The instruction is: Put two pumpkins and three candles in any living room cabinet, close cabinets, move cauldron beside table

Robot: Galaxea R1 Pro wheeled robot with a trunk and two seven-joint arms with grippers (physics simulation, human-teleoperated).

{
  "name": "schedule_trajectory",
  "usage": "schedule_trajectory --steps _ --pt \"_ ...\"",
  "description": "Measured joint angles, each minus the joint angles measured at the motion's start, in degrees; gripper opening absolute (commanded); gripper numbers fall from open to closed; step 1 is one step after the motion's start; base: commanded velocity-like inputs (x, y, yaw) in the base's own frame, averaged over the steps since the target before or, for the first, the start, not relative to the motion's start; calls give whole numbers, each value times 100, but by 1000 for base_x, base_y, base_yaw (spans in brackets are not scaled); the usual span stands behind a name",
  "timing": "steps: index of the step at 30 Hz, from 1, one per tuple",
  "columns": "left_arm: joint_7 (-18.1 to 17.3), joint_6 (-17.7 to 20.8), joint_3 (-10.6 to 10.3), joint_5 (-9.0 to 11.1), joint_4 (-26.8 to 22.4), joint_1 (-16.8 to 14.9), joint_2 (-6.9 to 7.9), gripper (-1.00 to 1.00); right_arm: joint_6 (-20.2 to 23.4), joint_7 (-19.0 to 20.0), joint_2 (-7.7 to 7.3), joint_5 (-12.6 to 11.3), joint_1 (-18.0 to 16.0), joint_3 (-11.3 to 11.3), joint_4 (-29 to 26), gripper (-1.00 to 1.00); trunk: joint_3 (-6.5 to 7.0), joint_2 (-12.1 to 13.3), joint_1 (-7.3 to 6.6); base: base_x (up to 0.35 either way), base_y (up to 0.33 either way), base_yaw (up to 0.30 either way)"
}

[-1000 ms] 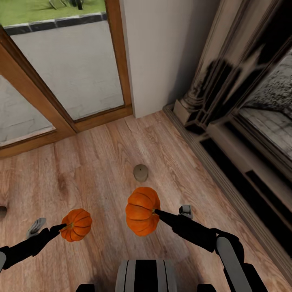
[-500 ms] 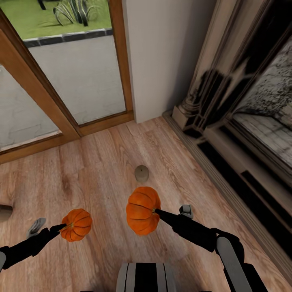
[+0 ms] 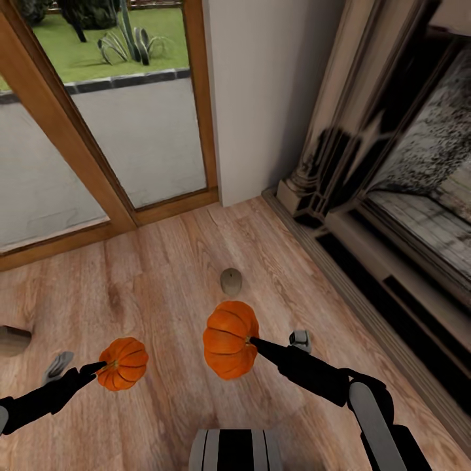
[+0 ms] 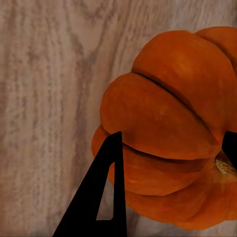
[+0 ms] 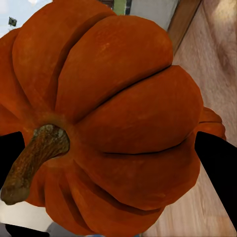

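1. We hold a pumpkin in each arm. The left gripper (image 3: 101, 367) has its jaws closed on the smaller pumpkin (image 3: 124, 363); the right gripper (image 3: 252, 341) has its jaws closed on the larger pumpkin (image 3: 229, 339). Both hang clear above the wooden floor (image 3: 163, 275).

2. One candle (image 3: 231, 281) stands on the floor just ahead of the larger pumpkin, well apart from the fireplace surround (image 3: 366, 196) at right. A second candle (image 3: 12, 340), we think, stands upright at the far left edge (partly cut off, so we are not sure).

3. Cabinet, cauldron and low glass surface are not before us; glass doors (image 3: 118, 131) and a white wall (image 3: 261, 91) face us instead.

4. Step in hand, as we judge it: carrying both pumpkins to a cabinet. To do it well, we should keep both grips firm and the arms level while the base turns, steer round the candle ahead so as not to knock it, and keep the right arm off the fireplace.

5. The left wrist view shows a dark finger (image 4: 101, 192) pressed against the smaller pumpkin's (image 4: 173, 128) ribbed flank, near its pale stem end, which the head view cannot resolve.

6. The right wrist view shows the larger pumpkin's (image 5: 123, 113) brown stem (image 5: 34, 158) pointing back toward the camera, with a dark finger (image 5: 219, 168) at its side (contact plain here, hidden from the head).
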Motion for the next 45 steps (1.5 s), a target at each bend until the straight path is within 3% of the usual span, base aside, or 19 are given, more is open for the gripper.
schedule_trajectory --steps 7,23,45 --pt "-1 6 8 18 2 0 15 -100 1 -1 0 3 -1 7 2 -100 155 9 -18 -82 22 0" --pt "0 -5 9 -19 3 0 12 -100 -133 -2 0 40 -1 14 4 -100 509 31 -59 -295 74 0" --pt "-9 3 9 12 -6 0 25 -100 -165 -1 0 3 3 25 -3 -100 997 60 -116 -135 1 0"
